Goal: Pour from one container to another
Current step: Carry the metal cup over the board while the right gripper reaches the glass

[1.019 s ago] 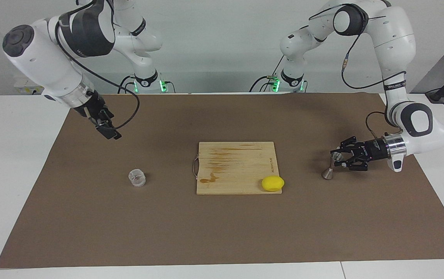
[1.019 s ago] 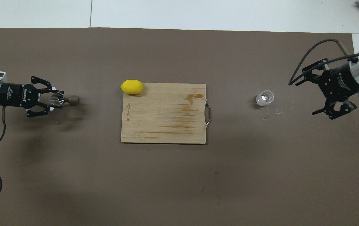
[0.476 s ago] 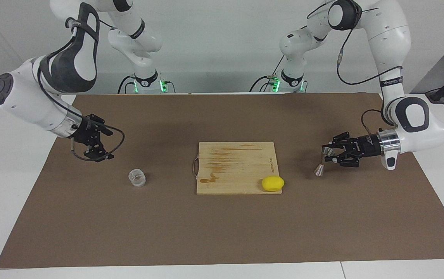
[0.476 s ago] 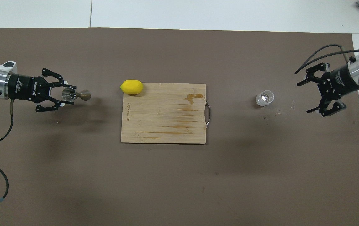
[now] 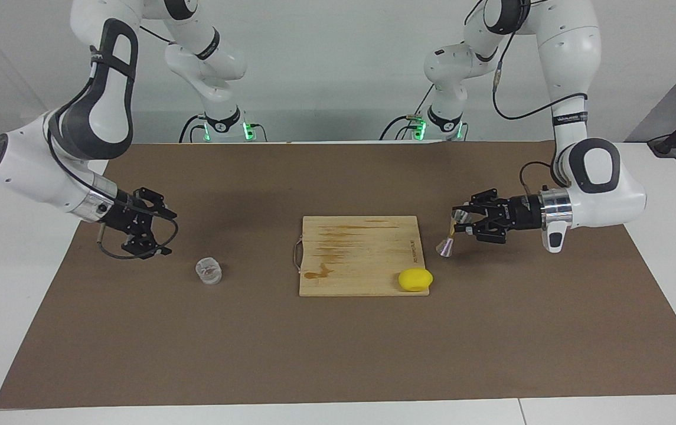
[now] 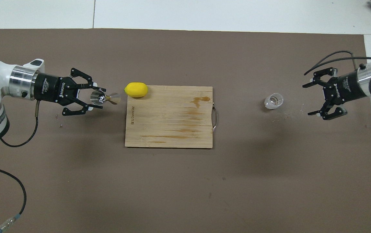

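Since a second ago the left gripper (image 5: 463, 221) has carried the jigger (image 5: 451, 234) off the mat and toward the cutting board (image 5: 361, 255), while the right gripper (image 5: 147, 227) has come down toward the clear cup (image 5: 208, 271).

Largest is the white bench (image 5: 19, 248), mostly covered by a brown mat (image 5: 338, 342). Both arms are cut off at the top of the facing view. The wooden cutting board lies mid-mat, stained, its metal handle toward the right arm's end. A lemon (image 5: 414, 279) sits on the board's corner toward the left arm's end, overhanging the edge.

The left gripper is closed on the jigger's upper cone; the jigger hangs tilted over the mat just beside the board, its lower cone clear of the surface. The right gripper's jaws stand wide apart, empty, well above the mat near the cup but not touching it. The cup stands upright on the mat toward the right arm's end; its contents are hard to make out.
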You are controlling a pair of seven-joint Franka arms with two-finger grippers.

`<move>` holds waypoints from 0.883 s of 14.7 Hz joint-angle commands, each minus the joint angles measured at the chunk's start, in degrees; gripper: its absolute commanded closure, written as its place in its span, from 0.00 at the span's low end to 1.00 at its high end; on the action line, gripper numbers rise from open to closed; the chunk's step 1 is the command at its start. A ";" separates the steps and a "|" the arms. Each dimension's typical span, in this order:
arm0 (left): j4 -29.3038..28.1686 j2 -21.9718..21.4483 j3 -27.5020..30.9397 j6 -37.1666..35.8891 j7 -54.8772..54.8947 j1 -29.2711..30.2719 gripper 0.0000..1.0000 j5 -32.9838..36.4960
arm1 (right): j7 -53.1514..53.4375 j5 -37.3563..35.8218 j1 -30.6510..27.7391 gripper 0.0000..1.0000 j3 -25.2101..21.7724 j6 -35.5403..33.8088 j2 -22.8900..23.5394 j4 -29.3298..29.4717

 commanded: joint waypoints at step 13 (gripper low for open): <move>-8.21 -3.71 1.04 43.66 -12.25 -28.35 1.00 -22.12 | -12.42 9.65 -2.99 0.00 0.52 8.43 11.16 -0.80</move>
